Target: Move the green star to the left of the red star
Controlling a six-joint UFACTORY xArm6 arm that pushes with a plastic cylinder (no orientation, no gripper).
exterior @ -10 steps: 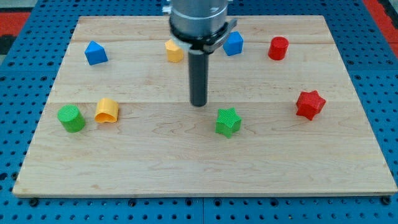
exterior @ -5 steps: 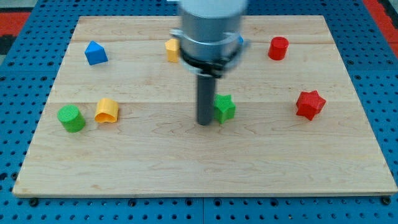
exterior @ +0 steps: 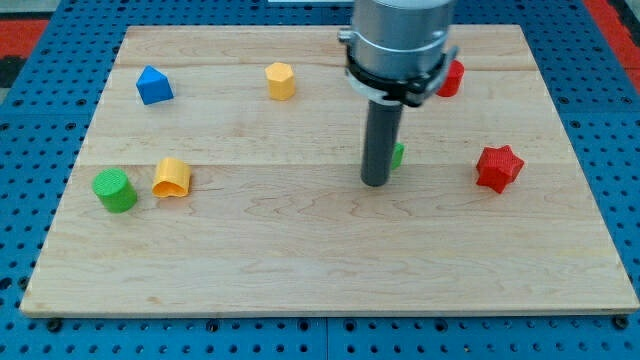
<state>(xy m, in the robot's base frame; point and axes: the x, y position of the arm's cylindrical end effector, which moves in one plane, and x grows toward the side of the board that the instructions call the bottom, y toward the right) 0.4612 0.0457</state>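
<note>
Your tip [exterior: 375, 183] sat on the bench [exterior: 300, 260] touching the green star's [exterior: 398, 154] left side, hiding most of it | red star [exterior: 499, 167] lay well right | no fingers fitted, nothing held.

- Arm: one, entering from the view's top edge, right of centre; upper part cut off by the frame.
- Housing: wide grey cylinder, ringed at its base by a dark collar.
- Rod: straight, dark, upright, hanging below the collar.
- My tip [exterior: 375, 183]: rod's lower end, set down at table height, right of the board's centre.
- Gripper: not fitted.
</note>
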